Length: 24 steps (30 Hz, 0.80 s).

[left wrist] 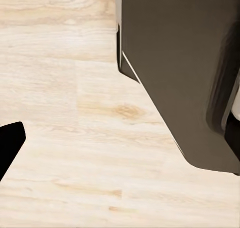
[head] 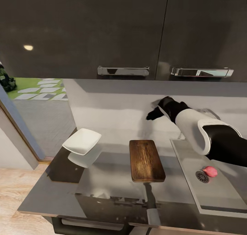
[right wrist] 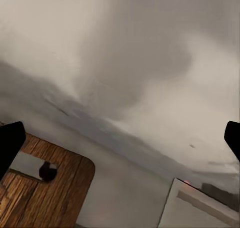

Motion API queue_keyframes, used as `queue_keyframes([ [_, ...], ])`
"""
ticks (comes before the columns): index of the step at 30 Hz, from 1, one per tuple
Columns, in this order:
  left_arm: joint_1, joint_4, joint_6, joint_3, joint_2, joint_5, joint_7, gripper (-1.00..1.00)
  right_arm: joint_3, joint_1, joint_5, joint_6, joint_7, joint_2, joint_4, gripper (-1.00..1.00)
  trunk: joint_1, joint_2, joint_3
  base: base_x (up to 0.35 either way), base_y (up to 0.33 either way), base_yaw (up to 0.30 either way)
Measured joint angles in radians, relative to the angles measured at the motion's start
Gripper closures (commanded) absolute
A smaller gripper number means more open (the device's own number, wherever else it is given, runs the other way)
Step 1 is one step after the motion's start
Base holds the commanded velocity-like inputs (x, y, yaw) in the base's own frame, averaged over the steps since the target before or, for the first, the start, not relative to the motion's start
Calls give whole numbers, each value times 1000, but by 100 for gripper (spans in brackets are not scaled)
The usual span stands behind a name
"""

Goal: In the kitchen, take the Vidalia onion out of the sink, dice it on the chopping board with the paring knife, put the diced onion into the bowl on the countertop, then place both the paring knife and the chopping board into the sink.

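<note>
The pinkish Vidalia onion [head: 210,171] lies in the grey sink [head: 219,197] right beside the round drain [head: 202,176]. The brown chopping board [head: 146,160] rests on the dark glossy countertop [head: 51,194] left of the sink, and its slotted corner [right wrist: 45,198] appears under my right gripper. Further left, near the counter's end, sits the white bowl [head: 81,141]. My right gripper [head: 150,117] [right wrist: 120,143] hangs open and empty, high above the board's far end, close to the backsplash. My left gripper [left wrist: 120,140] points at the wooden floor, its finger [left wrist: 10,143] spread wide. The paring knife is out of view.
Glossy black wall cabinets with chrome handles [head: 123,71] hang just above my right arm. The counter ends at the left by an opening to a garden path [head: 44,91]. A dark cabinet front [left wrist: 180,73] stands close to my left gripper.
</note>
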Motion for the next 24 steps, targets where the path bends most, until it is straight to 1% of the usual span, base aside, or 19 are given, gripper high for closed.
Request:
queue_keyframes([
  [1, 0, 0, 1, 0, 2, 0, 0, -100, 0, 0, 32, -19, 47, 0, 2, -100, 0, 0, 0, 0, 0, 0],
  [2, 0, 0, 1, 0, 3, 0, 0, -100, 0, 0, 51, -30, 76, -1, 3, -100, 0, 0, 0, 0, 0, 0],
  [3, 0, 0, 1, 0, 4, 0, 1, -100, -1, 0, 92, -51, 133, -2, 4, -100, 0, 0, 0, 0, 0, 0],
  [4, 1, 0, 2, 0, 4, 0, 1, -100, -1, 0, 115, -63, 162, -2, 5, -100, 0, 0, 0, 0, 0, 0],
  [5, 1, 0, 2, 0, 4, 1, 1, -100, -1, 0, 159, -84, 212, -4, 5, -100, 0, 0, 0, 0, 0, 0],
  [6, 1, 0, 2, 0, 4, 1, 1, -100, -1, 0, 181, -95, 235, -5, 6, -100, 0, 0, 0, 0, 0, 0],
  [7, 1, 0, 3, 0, 3, 1, 1, -100, -1, 0, 213, -112, 269, -7, 8, -100, 0, 0, 0, 0, 0, 0],
  [9, 0, 0, 3, 0, 2, 1, 1, -100, -1, 0, 243, -131, 304, -10, 14, -100, 0, 0, 0, 0, 0, 0],
  [12, 0, 0, 3, 0, 1, 1, 1, -100, -1, 2, 263, -149, 334, -15, 22, -100, 0, 0, 0, 0, 0, 0],
  [17, 1, 0, 3, 0, 3, 1, 1, -100, -2, 10, 273, -170, 377, -21, 25, -100, 0, 0, 0, 0, 0, 0],
  [20, 1, 0, 4, 0, 5, 1, 1, -100, -2, 12, 277, -177, 417, -25, 26, -100, 0, 0, 0, 0, 0, 0],
  [22, 1, 0, 4, 0, 6, 1, 1, -100, -2, 13, 279, -179, 442, -38, 25, -100, 0, 0, 0, 0, 0, 0],
  [24, 1, 0, 4, 0, 6, 1, 1, -100, -1, 13, 281, -181, 466, -59, 23, -100, 0, 0, 0, 0, 0, 0],
])
